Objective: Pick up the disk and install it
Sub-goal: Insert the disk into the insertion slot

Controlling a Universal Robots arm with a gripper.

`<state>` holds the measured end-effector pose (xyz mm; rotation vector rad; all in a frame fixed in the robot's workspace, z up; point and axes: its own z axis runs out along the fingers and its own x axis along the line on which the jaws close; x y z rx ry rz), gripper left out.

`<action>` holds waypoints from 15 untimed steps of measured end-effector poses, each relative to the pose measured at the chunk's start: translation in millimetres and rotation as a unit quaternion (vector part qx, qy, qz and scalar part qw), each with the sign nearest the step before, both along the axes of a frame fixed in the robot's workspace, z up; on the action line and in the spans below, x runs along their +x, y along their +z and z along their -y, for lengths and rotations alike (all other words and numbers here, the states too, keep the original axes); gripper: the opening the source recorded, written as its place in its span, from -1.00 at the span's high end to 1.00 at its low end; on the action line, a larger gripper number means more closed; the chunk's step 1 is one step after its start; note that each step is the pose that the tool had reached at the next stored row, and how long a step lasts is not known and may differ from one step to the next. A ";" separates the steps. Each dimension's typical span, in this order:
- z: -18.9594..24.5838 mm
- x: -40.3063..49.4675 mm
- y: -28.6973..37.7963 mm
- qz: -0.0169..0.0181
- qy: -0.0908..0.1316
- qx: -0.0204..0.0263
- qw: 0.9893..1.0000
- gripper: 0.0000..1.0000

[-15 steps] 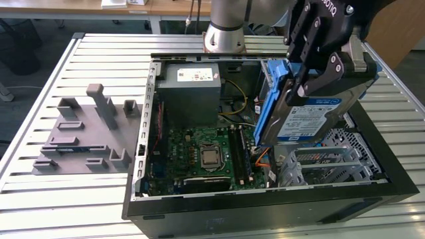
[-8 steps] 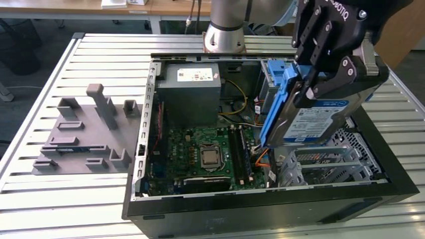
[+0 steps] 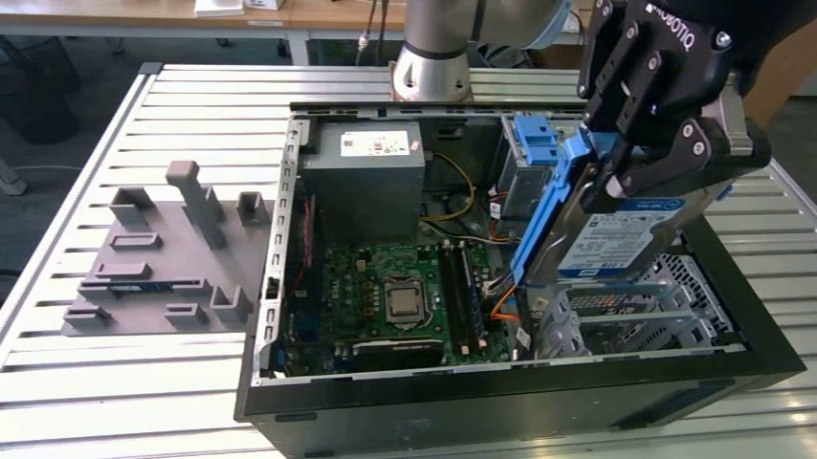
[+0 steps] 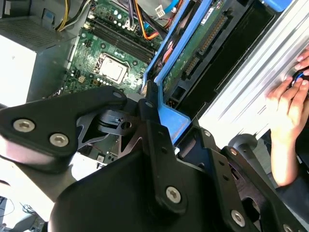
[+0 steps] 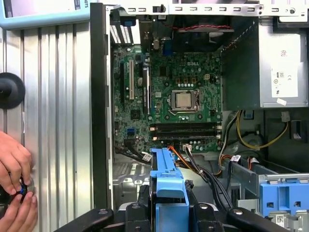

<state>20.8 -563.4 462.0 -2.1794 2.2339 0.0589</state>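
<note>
The pickup looks done: the pincer [image 3: 645, 164] is pinching the disk [image 3: 623, 239] at its blue-railed edge, holding it tilted above the metal drive cage [image 3: 638, 320] inside the open computer case [image 3: 511, 387], so it is not yet seated in a bay.

**Work Area Layout**

The computer case [image 3: 511, 387] lay open on the table [image 3: 115, 382]. The fixture plate [image 3: 153, 277] sat on the table at the exterior view's left. Inside the case, the power supply [image 3: 370, 182] sat far, the motherboard [image 3: 383, 296] near. The disk [image 3: 626, 239], clamped in the gripper [image 3: 638, 177], hung tilted above the drive cage [image 3: 638, 316] at the exterior view's right.
</note>
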 end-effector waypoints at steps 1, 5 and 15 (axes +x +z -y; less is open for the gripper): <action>1.4 0.4 -0.5 0.000 0.000 0.000 1.000 0.27; 8.4 2.3 -2.3 0.000 0.000 0.000 1.000 0.27; 9.3 11.4 -3.4 -0.001 0.000 0.000 1.000 0.27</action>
